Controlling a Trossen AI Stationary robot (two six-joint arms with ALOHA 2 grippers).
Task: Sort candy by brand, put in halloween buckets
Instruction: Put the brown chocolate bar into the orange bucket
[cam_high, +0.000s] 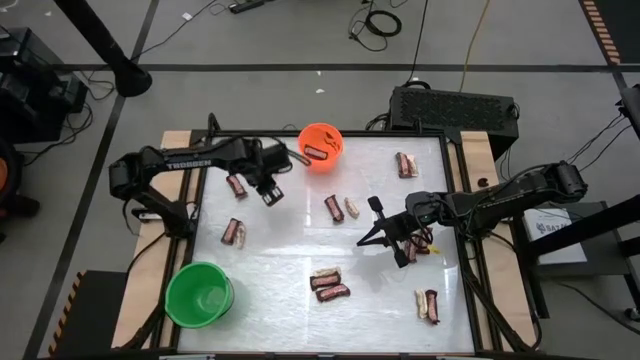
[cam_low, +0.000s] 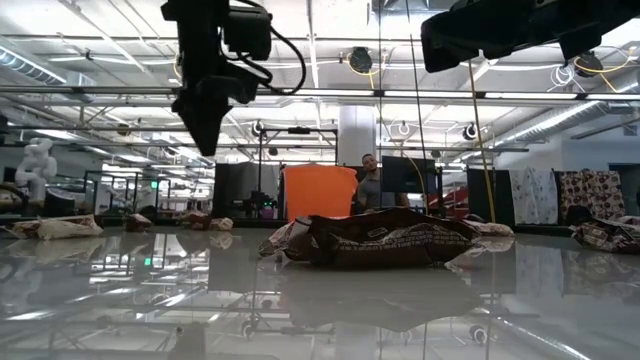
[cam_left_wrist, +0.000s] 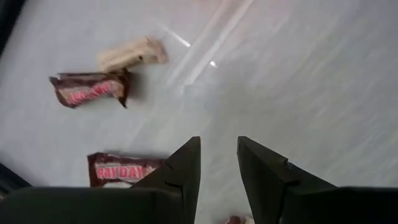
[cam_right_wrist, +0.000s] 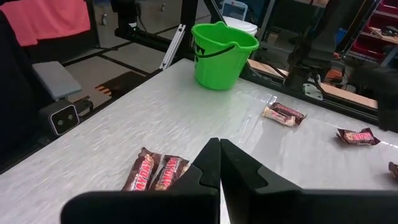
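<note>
Candy (cam_high: 330, 285) mostly litters your table; one piece sits in the orange bucket (cam_high: 320, 147). The left gripper (cam_high: 270, 190) is parted and empty, the right gripper (cam_high: 385, 238) closed and empty.

Glossy white tabletop (cam_high: 290, 265) with wood side rails, standing on a grey floor (cam_high: 300, 40) marked with dark tape lines. Black cables (cam_high: 380, 20) trail at 12 o'clock, black equipment box (cam_high: 452, 106) at 1 o'clock. Low view: open industrial hall, ceiling beams and strip lights (cam_low: 90, 70), a person (cam_low: 371, 180) behind a monitor (cam_low: 408, 176), hanging cloths (cam_low: 575, 195) at 3 o'clock.
</note>
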